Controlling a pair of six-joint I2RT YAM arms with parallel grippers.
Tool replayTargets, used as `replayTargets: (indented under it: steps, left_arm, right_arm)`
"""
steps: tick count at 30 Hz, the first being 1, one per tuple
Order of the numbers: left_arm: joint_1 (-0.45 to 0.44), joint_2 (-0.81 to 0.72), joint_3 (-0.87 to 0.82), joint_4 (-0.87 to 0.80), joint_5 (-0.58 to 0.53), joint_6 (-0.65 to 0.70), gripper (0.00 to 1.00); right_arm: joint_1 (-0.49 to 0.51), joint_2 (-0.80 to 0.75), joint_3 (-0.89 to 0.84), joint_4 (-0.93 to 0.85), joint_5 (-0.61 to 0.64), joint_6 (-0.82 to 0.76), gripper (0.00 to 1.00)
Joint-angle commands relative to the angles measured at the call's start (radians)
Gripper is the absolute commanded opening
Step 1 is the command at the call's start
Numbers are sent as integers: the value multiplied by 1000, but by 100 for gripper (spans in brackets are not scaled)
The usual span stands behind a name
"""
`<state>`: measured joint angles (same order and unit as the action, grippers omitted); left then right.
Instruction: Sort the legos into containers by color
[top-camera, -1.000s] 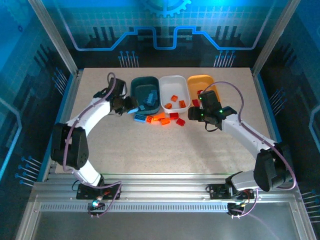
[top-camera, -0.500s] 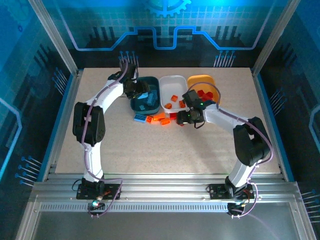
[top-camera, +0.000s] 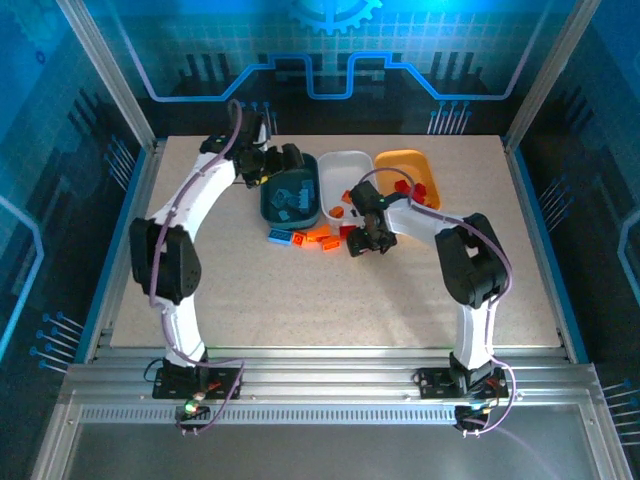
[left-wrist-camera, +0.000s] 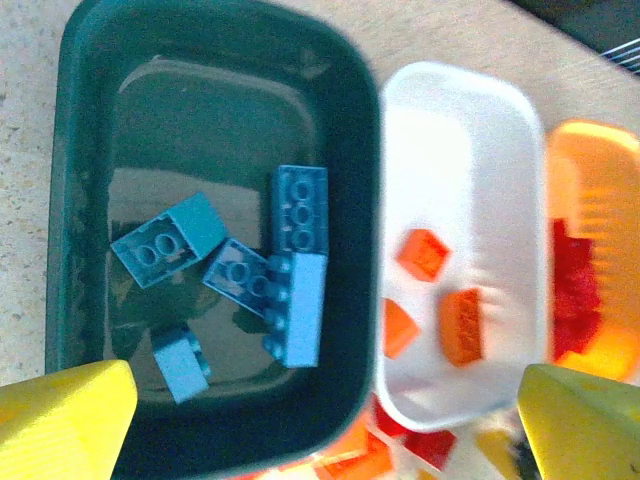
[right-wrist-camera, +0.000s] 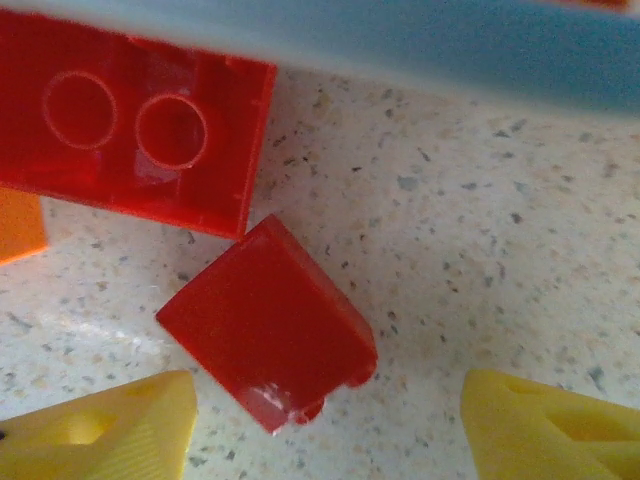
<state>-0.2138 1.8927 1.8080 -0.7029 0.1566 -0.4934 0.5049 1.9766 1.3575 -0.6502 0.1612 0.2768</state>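
Left pincer (left-wrist-camera: 325, 435) is released: yellow fingers (left-wrist-camera: 65, 420) spread wide, nothing between them. It hangs over the teal tub (left-wrist-camera: 365, 190), which lies straight ahead of and under it. Five blue bricks (left-wrist-camera: 298, 290) are in that tub, bunched just ahead of the pincer, some touching each other. The white tub (left-wrist-camera: 455, 120) is ahead and off to one side, just beside the teal one; cannot tell if the rims touch. Three orange bricks (left-wrist-camera: 462, 325) are inside it, apart from each other. The yellow-orange tub (left-wrist-camera: 595, 170) sits further out on that same side, beyond the finger there, with red bricks (left-wrist-camera: 575, 295) piled in it.

Right pincer (right-wrist-camera: 320, 430) is released too, low over the table (right-wrist-camera: 480, 220). A small red brick (right-wrist-camera: 270, 335) lies skewed on the table between its fingers (right-wrist-camera: 550, 430). It is close to one finger, with a clear gap to the other, so it is not grasped. Just beyond it is a bigger red brick (right-wrist-camera: 135, 130) with two round studs showing, its corner almost on the small one; cannot tell if they touch.

In the top view this pincer is on the near side of the white tub. Loose orange bricks (top-camera: 320, 238) lie on the table just beside it toward the left arm. A loose blue brick (top-camera: 280, 237) lies past those, below the teal tub and on the near side of the left pincer.
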Motion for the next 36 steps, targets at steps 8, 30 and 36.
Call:
replayTargets:
  steps: [8, 30, 36]
  left_arm:
    - [12, -226, -194, 26, 94, 51, 99]
    - [79, -268, -373, 150, 199, 45, 99]
    - [74, -275, -422, 224, 275, -23, 99]
  right_arm:
    - [10, 71, 78, -21, 5, -47, 58]
    - [38, -89, -15, -13, 9, 14, 23]
    - [34, -210, -31, -24, 43, 50, 23]
